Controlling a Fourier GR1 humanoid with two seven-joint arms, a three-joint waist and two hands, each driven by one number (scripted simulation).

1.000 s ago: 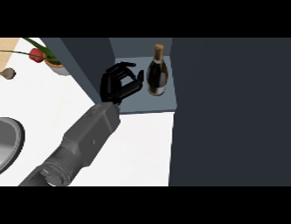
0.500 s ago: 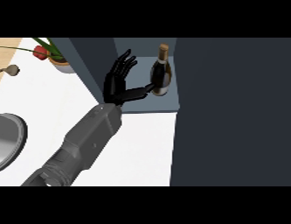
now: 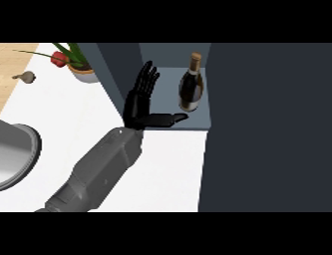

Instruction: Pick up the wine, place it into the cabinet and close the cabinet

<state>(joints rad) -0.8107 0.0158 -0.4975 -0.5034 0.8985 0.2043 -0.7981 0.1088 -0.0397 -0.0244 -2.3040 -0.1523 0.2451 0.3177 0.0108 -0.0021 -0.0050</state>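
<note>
The wine bottle (image 3: pixel 190 83) is standing upright inside the open cabinet (image 3: pixel 170 55), on its shelf, so you are looking at a placement already made. A second ago the hand (image 3: pixel 140 102) was curled beside the bottle; now it is spreading flat, fingers straight and thumb out, apart from the glass. Which hand it is I cannot tell for sure; probably the left. The dark cabinet door (image 3: pixel 279 124) is hanging open at the right, so closing it is likely your next job. A potted plant (image 3: pixel 77 62) is sitting further left.
</note>
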